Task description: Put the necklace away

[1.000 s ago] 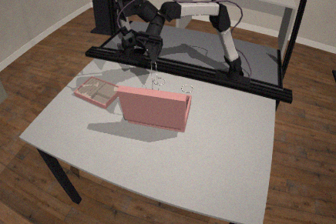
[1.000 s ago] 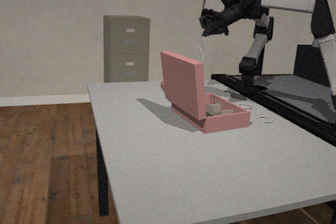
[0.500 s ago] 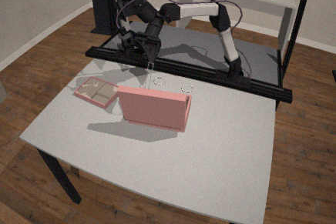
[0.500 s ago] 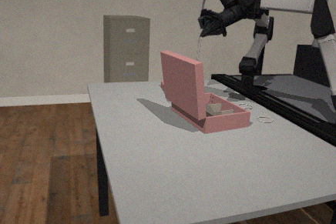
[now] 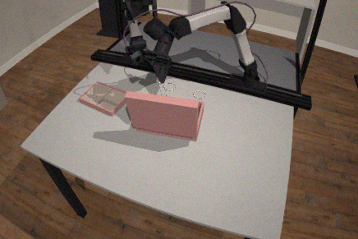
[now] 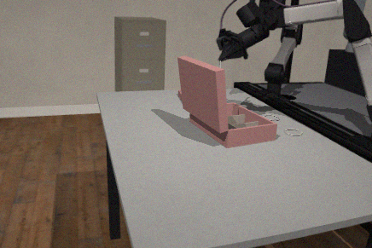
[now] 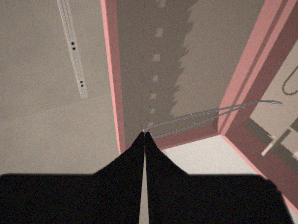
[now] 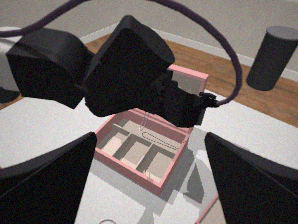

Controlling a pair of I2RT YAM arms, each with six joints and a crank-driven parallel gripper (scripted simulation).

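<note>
The pink jewelry box (image 6: 252,135) (image 8: 132,176) (image 5: 166,113) stands with its lid (image 6: 201,92) upright. My left gripper (image 5: 162,81) (image 6: 221,59) (image 7: 145,134) is shut on the necklace and holds it above the box. The thin silver necklace (image 7: 190,119) (image 8: 145,121) hangs from the fingertips; its lower end hangs above the long compartment (image 8: 161,131) beside the lid. Faint pale strands show by a small front compartment, too unclear to identify. Two bangles (image 5: 169,90) (image 6: 293,129) lie on the table outside the box. My right gripper (image 8: 150,134) is open and empty, set back from the box.
A shallow pink tray (image 5: 112,113) lies beside the box. The left arm crosses the right wrist view, hiding part of the lid. A black rail (image 5: 201,75) runs along the table's robot-side edge. Low dividers (image 6: 243,124) separate the small compartments.
</note>
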